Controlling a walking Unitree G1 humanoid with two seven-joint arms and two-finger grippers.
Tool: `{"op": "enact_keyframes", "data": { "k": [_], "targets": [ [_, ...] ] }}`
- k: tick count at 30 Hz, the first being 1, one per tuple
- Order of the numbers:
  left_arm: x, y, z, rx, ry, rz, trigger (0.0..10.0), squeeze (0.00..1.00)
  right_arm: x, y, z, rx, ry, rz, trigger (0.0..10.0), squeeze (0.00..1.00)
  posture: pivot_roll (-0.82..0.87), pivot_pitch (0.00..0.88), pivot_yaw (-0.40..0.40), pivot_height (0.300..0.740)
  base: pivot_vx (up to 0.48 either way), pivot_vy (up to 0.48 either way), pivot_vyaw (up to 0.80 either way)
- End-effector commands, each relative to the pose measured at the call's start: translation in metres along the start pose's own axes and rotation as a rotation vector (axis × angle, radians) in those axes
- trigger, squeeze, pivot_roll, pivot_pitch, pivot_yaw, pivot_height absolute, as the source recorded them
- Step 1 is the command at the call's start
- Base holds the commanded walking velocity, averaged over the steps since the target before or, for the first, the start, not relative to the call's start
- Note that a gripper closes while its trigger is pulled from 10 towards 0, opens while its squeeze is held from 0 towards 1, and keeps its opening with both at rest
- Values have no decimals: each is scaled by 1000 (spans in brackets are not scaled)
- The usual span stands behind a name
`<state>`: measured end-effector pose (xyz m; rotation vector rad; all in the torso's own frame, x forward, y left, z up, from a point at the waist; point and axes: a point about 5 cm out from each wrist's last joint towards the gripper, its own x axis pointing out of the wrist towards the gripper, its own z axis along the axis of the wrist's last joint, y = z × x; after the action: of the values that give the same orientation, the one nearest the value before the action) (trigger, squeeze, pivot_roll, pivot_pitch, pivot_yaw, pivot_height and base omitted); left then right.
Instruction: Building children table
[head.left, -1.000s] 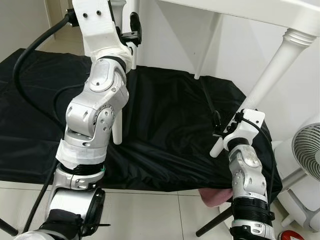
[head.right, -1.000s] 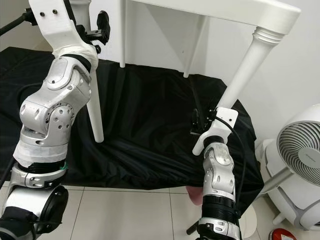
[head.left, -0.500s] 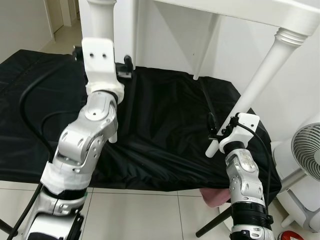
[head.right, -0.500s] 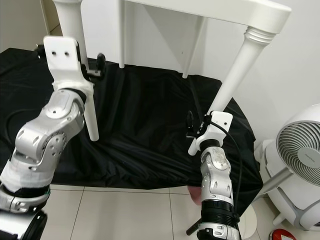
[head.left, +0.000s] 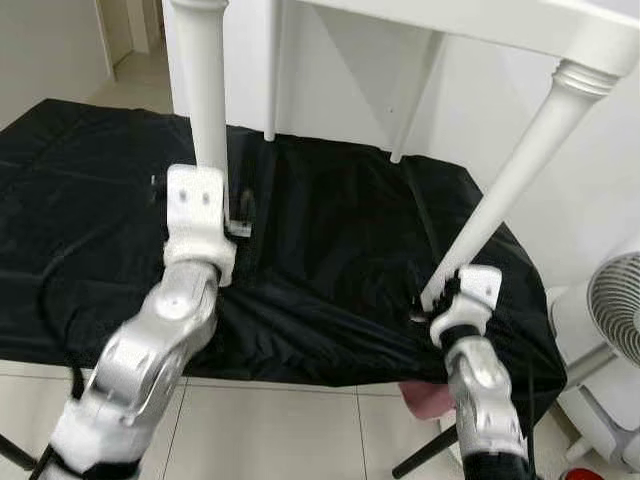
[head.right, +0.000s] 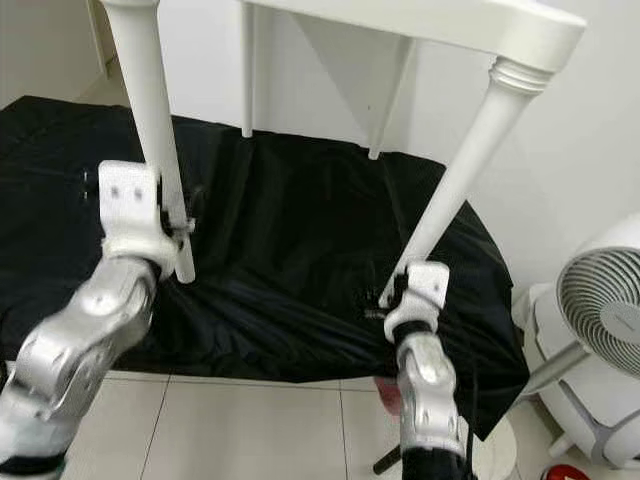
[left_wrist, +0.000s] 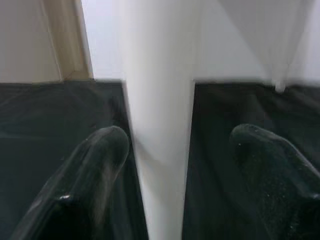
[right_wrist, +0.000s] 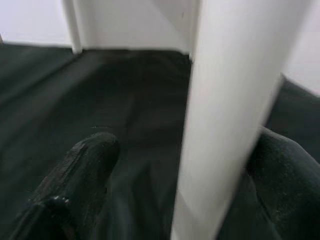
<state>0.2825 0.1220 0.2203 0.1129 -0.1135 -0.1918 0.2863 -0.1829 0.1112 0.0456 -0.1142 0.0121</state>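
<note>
Four white turned wooden table legs (head.left: 207, 120) are counted above a black cloth (head.left: 330, 250). Left gripper (left_wrist: 175, 150) and right gripper (right_wrist: 180, 165) are spread open, each straddling one leg at 6 o'clock.

Even, bright indoor light falls across the scene, and no single lamp can be made out. The white table leg (head.left: 208, 120) and the wall behind it run close to blown out, while the black cloth (head.left: 330, 260) swallows detail and shows only soft grey sheen along its folds. Both silver arms smear with motion blur in the head views, the left arm (head.left: 150, 350) most of all. The wrist views are soft and hazy; the black fingers (left_wrist: 90, 170) sit out of focus close to the lens, with faint glints.
</note>
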Motion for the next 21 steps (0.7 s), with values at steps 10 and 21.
{"op": "enact_keyframes", "data": {
  "k": [10, 21],
  "targets": [
    [-31, -17, -45, -10, 52, -185, 10000, 0, -28, -8, -10, -18, -44, 38, 10000, 0, 32, 21, -94, 740, 0, 0, 0],
    [-57, -21, -69, -42, 4, -289, 10000, 0, -59, 2, -26, -54, -21, 204, 10000, 0, 19, 17, -81, 740, 0, 0, 0]
  ]
}}
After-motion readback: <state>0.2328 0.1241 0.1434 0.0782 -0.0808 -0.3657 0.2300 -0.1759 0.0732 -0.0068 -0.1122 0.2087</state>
